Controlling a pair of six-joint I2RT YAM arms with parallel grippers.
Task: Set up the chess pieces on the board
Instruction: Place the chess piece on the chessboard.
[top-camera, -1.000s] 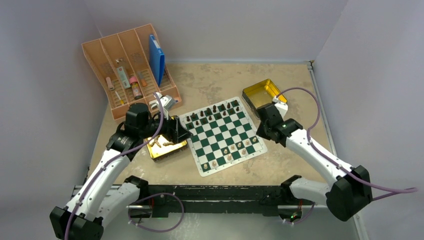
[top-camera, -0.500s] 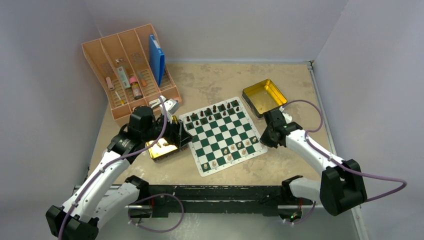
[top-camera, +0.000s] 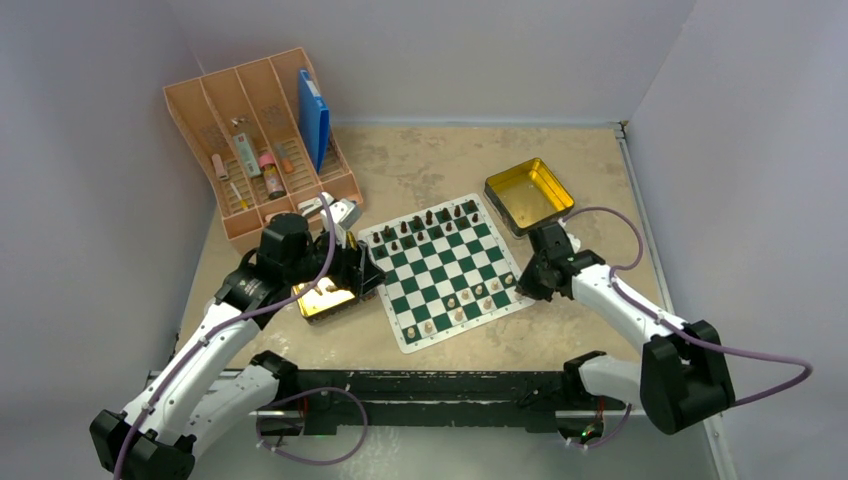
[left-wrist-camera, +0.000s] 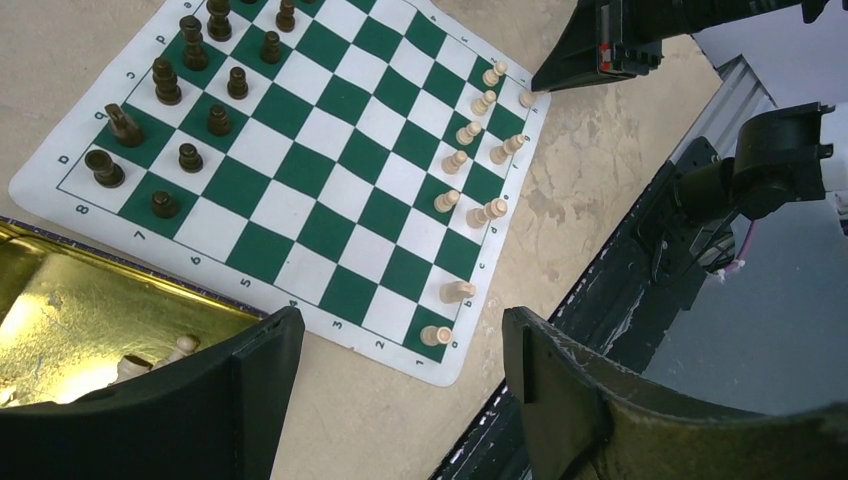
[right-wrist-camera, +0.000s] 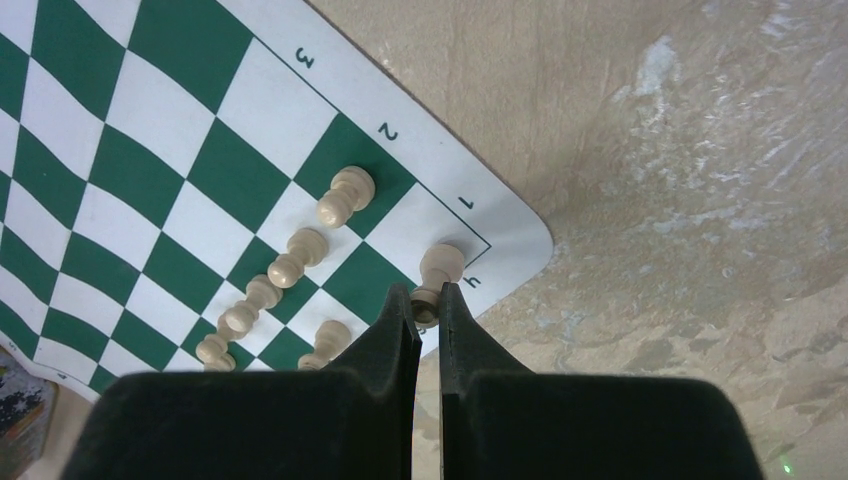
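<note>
Fingers of the right gripper (right-wrist-camera: 428, 300) are pinched tight on a tan chess piece (right-wrist-camera: 441, 263) at the near right corner square of the board (right-wrist-camera: 520, 240). Over by its left edge, left gripper (left-wrist-camera: 400, 325) hangs wide open and empty above the gold tin (left-wrist-camera: 90, 300). Dark pieces (left-wrist-camera: 165, 82) line the far side.

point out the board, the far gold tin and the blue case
board (top-camera: 445, 268), top external view, a middle square
far gold tin (top-camera: 528, 193), top external view, bare floor
blue case (top-camera: 313, 118), top external view, flat side
</note>
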